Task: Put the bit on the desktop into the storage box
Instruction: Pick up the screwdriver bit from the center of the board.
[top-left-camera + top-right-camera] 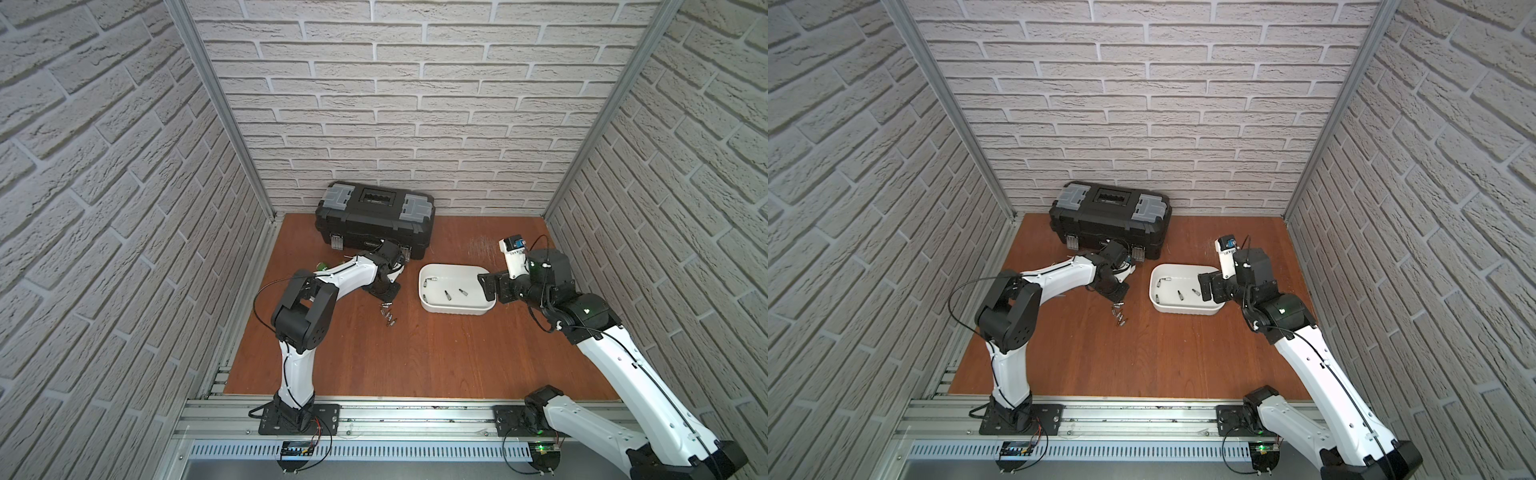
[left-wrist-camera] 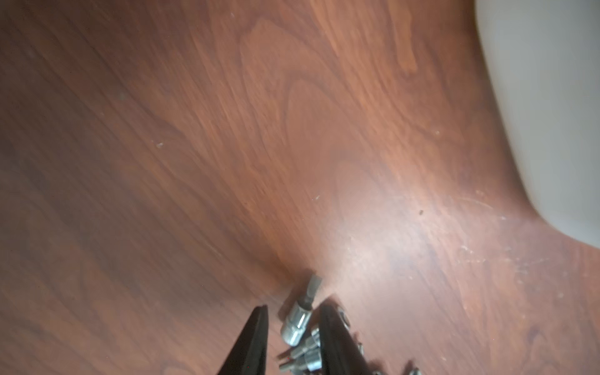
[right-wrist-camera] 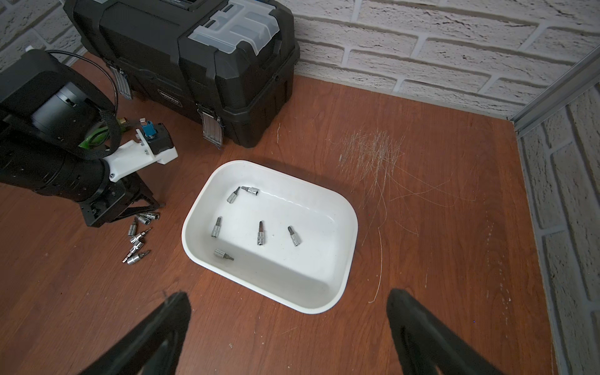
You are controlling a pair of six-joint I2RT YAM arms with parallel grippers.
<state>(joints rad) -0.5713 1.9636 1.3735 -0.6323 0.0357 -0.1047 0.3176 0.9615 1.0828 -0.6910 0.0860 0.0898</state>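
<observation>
Bit (image 2: 297, 319), chromed and stubby, between tips of narrowly parted left claw (image 2: 293, 305) on wood-grain desktop (image 2: 227, 162); right claw (image 3: 289, 293) wide.

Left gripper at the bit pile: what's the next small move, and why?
Probably close the left gripper fully on the bit between its jaws before lifting. In the left wrist view the jaws flank that bit on the desktop with a gap showing, and neighbouring bits crowd one jaw.
</observation>
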